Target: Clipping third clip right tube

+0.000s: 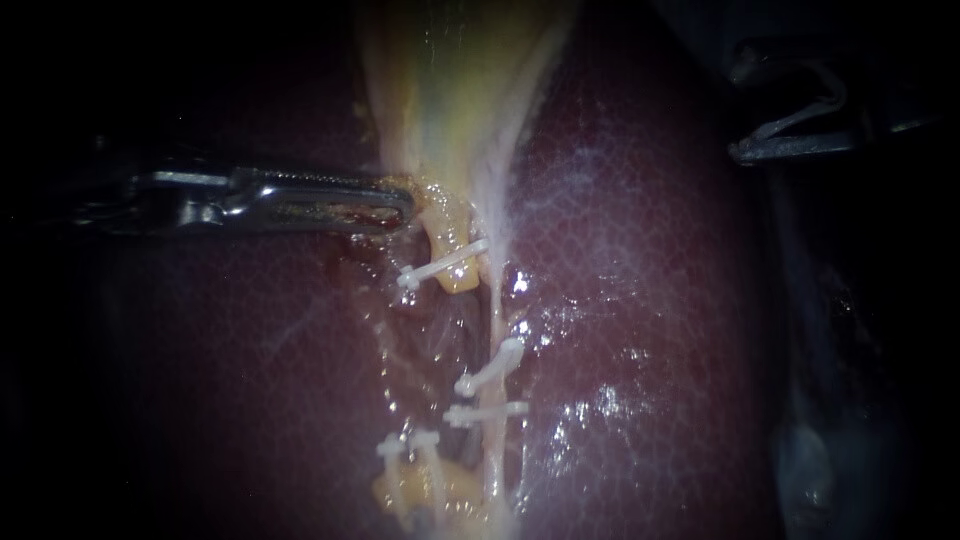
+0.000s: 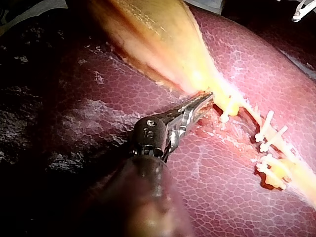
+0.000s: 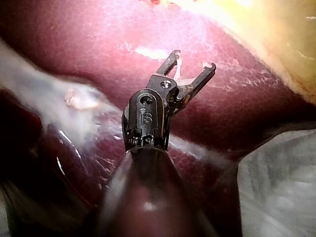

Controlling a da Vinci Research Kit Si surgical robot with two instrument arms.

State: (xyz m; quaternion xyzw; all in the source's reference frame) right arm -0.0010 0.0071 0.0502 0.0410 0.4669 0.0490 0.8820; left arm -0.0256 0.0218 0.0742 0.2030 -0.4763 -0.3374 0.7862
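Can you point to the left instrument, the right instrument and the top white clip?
left instrument [image 1: 406,200], endoscope view, its tip.
right instrument [image 3: 193,60], right wrist view, between open jaws.
top white clip [image 1: 443,266], endoscope view, its middle.

— Any writing to read here?
— Only a small stamped mark on the wrist joint of the left instrument [image 2: 208,98] and another on the right instrument [image 3: 194,60], neither clear enough to read for certain.

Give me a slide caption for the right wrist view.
Right instrument, jaws open, poised over the liver surface.
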